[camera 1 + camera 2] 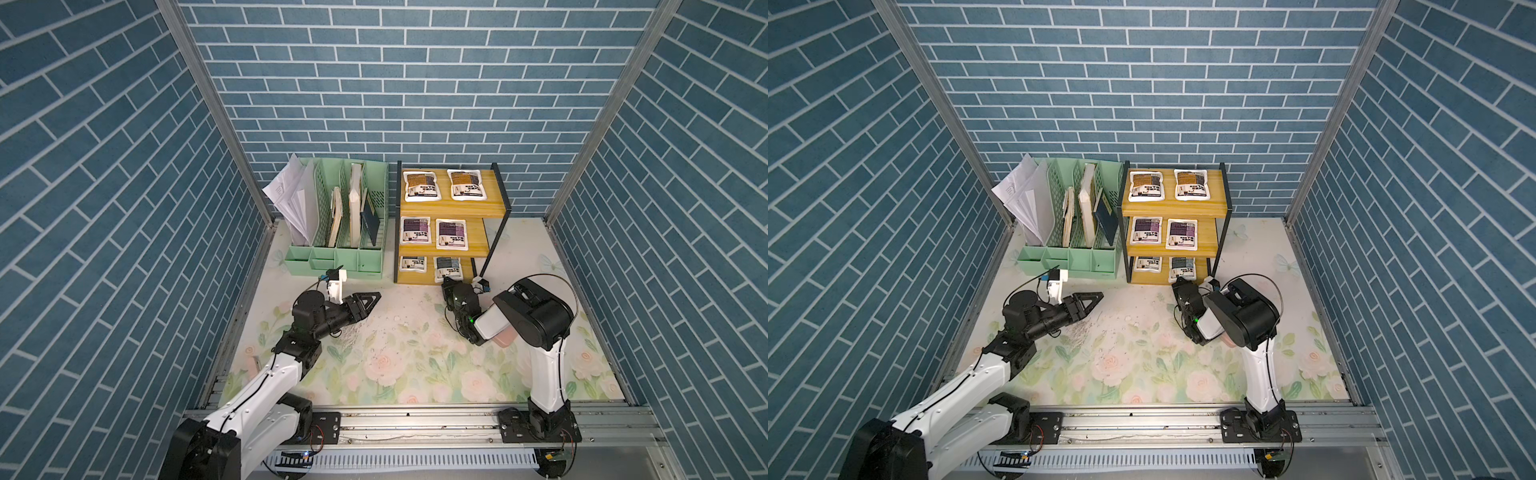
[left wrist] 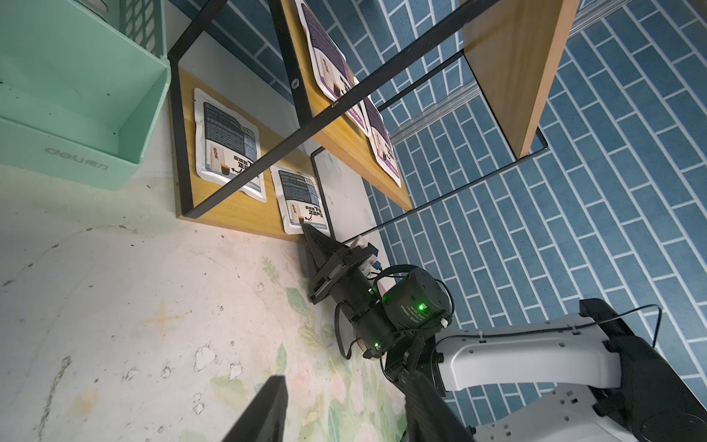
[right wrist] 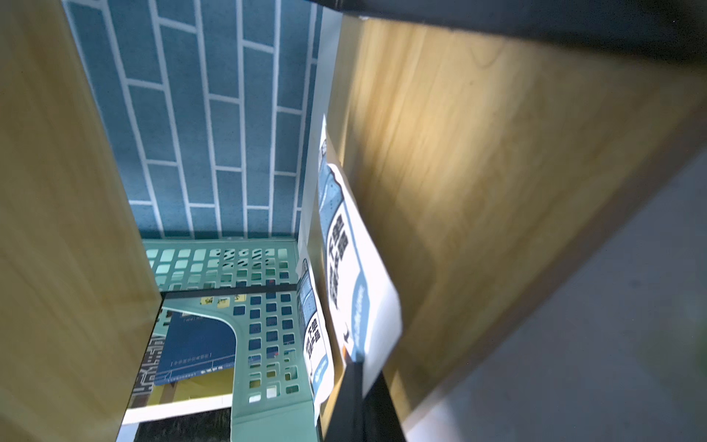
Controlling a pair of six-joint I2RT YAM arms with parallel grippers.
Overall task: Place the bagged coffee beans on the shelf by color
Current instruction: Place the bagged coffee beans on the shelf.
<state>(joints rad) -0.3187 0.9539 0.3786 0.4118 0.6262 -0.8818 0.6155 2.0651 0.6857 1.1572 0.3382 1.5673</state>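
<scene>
1. R fingers: clamped shut on the front edge of a grey-blue coffee bag. It's the one at the right end of the shelf's bottom tier. The bag's front edge pokes a bit past the board, and the rest is over it.
2. L fingers: approx half open w/ nothing between them. They hover over the counter, front-left of the shelf and well apart from it.
3. 2nd grey-blue bag: flat on the same bottom tier, toward the shelf's left end, not touching the 1st.
4. Mid tier: 2 purple bags, flat, side by side.
5. Top tier: 2 orange-brown bags, also flat, side by side.
6. Mint file organizer: just beside the shelf's left side, w/ papers & books stuck in it.
</scene>
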